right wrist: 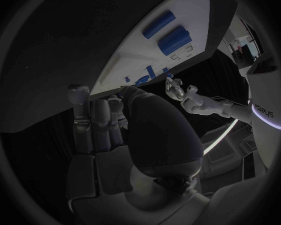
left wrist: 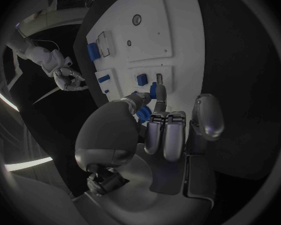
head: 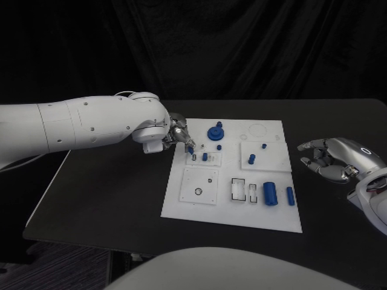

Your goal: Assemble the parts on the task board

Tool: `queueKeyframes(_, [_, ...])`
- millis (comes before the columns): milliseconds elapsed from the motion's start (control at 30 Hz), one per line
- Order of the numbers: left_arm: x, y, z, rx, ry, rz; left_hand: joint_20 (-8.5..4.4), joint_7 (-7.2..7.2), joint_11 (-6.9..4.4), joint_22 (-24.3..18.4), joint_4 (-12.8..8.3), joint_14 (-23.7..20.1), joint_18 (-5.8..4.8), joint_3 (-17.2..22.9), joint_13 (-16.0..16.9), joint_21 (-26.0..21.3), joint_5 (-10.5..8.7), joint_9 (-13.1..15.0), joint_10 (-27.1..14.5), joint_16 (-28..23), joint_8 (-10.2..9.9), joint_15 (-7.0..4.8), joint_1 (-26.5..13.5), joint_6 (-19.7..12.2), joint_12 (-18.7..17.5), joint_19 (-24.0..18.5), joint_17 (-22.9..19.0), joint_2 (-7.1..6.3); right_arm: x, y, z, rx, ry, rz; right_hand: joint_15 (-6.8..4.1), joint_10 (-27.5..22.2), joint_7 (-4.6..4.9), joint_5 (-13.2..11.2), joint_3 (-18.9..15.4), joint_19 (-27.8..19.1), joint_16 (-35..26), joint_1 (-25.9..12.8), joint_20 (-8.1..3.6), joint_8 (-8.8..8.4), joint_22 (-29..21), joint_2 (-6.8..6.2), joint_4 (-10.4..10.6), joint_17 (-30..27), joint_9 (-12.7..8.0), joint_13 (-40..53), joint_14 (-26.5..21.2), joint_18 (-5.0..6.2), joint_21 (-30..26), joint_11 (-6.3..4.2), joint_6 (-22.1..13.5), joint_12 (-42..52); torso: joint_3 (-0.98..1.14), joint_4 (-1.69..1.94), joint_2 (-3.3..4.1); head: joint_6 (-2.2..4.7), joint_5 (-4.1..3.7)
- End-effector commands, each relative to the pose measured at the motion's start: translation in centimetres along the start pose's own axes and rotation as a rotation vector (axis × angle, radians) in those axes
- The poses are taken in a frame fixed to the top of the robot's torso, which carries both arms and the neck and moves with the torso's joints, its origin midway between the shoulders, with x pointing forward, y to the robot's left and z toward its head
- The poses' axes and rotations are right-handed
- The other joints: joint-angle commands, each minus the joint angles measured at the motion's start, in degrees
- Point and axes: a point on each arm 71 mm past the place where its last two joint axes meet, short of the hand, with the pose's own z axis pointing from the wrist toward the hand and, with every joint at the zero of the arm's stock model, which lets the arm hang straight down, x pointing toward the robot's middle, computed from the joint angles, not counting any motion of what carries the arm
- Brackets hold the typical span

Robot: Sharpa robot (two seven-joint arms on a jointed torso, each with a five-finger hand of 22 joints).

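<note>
You have the task board lying flat in the middle of the black table. Blue parts sit on it: a round knobbed piece near the far edge, two small pegs in the middle plates, and two cylinders lying side by side toward the near right corner.

Your left hand hangs over the board's far left area, fingers reaching down and pinching a small blue part just above a slotted plate. The forearm overhangs the table left of the board.

Your right hand hovers just off the board's right edge, well apart from the parts, fingers curled loosely inward and holding nothing.
</note>
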Motion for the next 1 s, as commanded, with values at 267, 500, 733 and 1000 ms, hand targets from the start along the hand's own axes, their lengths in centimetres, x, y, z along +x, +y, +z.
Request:
queueKeyframes(267, [1.3, 0.6, -1.2, 0.209, -0.352, -0.003, 0.0, -0.59, -0.6, 9.23, -3.16, 6.16, 0.48, 4.54, 15.08, 1.17, 0.12, 0.25, 5.96, -0.29, 0.62, -0.37, -1.89, 0.08, 0.21, 0.59, 15.09, -0.2, -0.1, -0.2, -0.3, 0.011, -0.02, 0.002, -0.05, -0.48, 0.06, 0.26, 0.46, -0.48, -0.52, -0.2, -0.14, 0.28, 3.94, -0.42, -0.22, -0.19, -0.15, -0.17, -0.63, 1.1, -0.39, -0.01, 0.35, -0.42, 0.02, 0.0, -0.01, -0.01, -0.46])
queueKeyframes(500, [2.7, 1.3, -1.1, 0.274, -0.443, 0.002, -0.23, -0.75, -0.81, 9.28, -3.15, 6.16, 0.44, 4.91, 15.08, 1.39, 2.83, 0.36, 5.96, -0.29, 0.92, -0.6, -2.4, 0.24, 0.21, 0.83, 15.09, -0.58, -0.2, -0.3, -0.4, 0.011, -0.025, 0.004, -0.05, -0.56, 0.06, 0.28, 0.49, -0.5, -0.58, -0.18, -0.13, 0.27, 3.94, -0.44, -0.25, -0.26, -0.17, -0.24, -0.68, 1.1, -0.42, -0.01, 0.36, -0.47, 0.05, -0.02, -0.05, -0.01, -0.54])
queueKeyframes(733, [3.8, 2.1, -0.4, 0.269, -0.443, 0.004, -0.26, -0.71, -0.78, 9.26, -2.86, 6.16, 0.45, 4.79, 15.08, 1.35, 3.09, 0.35, 5.96, -0.29, 0.94, -0.61, -3.05, 0.16, 0.21, 0.82, 15.09, -0.61, -0.2, -0.2, -0.4, 0.009, -0.027, 0.004, -0.05, -0.56, 0.06, 0.28, 0.49, -0.5, -0.58, -0.18, -0.13, 0.27, 3.94, -0.44, -0.25, -0.26, -0.17, -0.24, -0.68, 1.1, -0.42, -0.01, 0.36, -0.47, 0.01, -0.05, -0.04, -0.01, -0.54])
queueKeyframes(1000, [4.6, 2.7, 0.2, 0.231, -0.395, -0.017, -0.3, -0.8, -0.84, 9.27, -2.62, 6.16, 0.43, 4.76, 15.08, 1.42, 2.21, 0.37, 5.96, -0.29, 1.03, -0.65, -3.12, 0.21, 0.21, 0.88, 15.09, -0.36, -0.2, -0.3, -0.5, 0.011, -0.024, 0.004, -0.05, -0.56, 0.06, 0.28, 0.49, -0.5, -0.58, -0.18, -0.13, 0.27, 3.94, -0.44, -0.25, -0.26, -0.17, -0.24, -0.68, 1.1, -0.42, -0.01, 0.36, -0.47, 0.01, -0.01, -0.01, -0.01, -0.64])
